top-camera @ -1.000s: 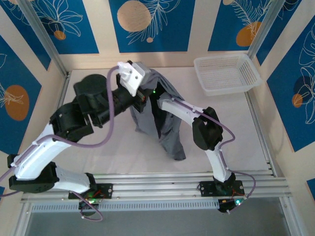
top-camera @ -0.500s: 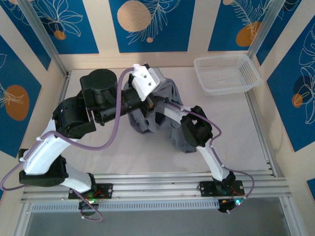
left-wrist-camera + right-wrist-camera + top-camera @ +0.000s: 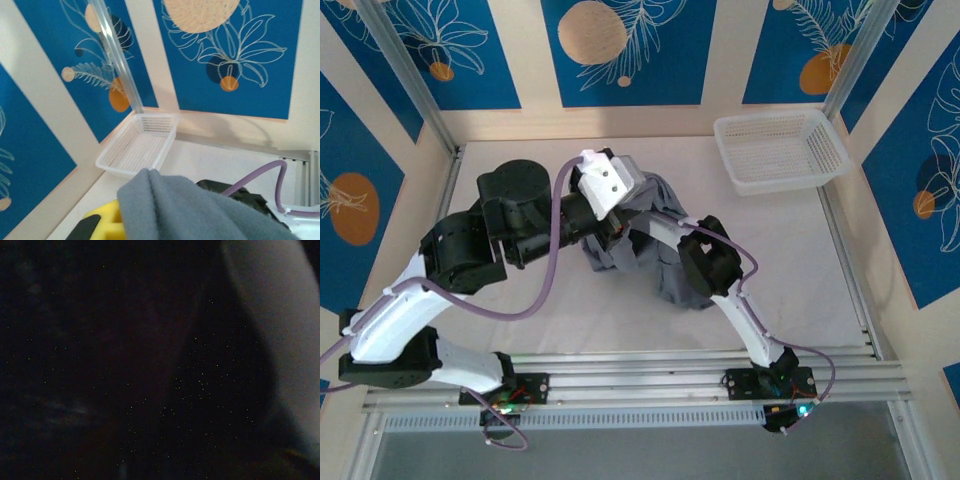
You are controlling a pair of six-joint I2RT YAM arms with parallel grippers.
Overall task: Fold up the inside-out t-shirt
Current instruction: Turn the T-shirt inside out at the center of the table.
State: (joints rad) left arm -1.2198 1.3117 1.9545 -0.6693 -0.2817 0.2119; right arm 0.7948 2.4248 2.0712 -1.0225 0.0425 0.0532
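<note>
The dark grey t-shirt (image 3: 665, 250) hangs from my raised left gripper, its lower part bunched at the white table, between the two arms. My left gripper (image 3: 623, 212) sits at the shirt's upper left, under its white wrist camera. In the left wrist view a fold of the grey cloth (image 3: 190, 205) rises between the jaws of the left gripper (image 3: 145, 212). That fold covers all but one yellow finger pad (image 3: 102, 219), and the gripper is shut on the cloth. My right arm's forearm (image 3: 665, 228) runs into the shirt, so its gripper is buried. The right wrist view is almost black, with a pale grey cloth blur (image 3: 280, 325).
A white mesh basket (image 3: 780, 150) stands at the back right corner, also visible ahead in the left wrist view as the basket (image 3: 140, 147). Metal frame posts and blue patterned walls ring the table (image 3: 520, 310). The right elbow (image 3: 708, 262) overlaps the shirt's right side.
The shirt still hangs lifted from the left gripper; its lower part is more bunched than a second ago. The right elbow folded in toward it and the left wrist dropped slightly.
</note>
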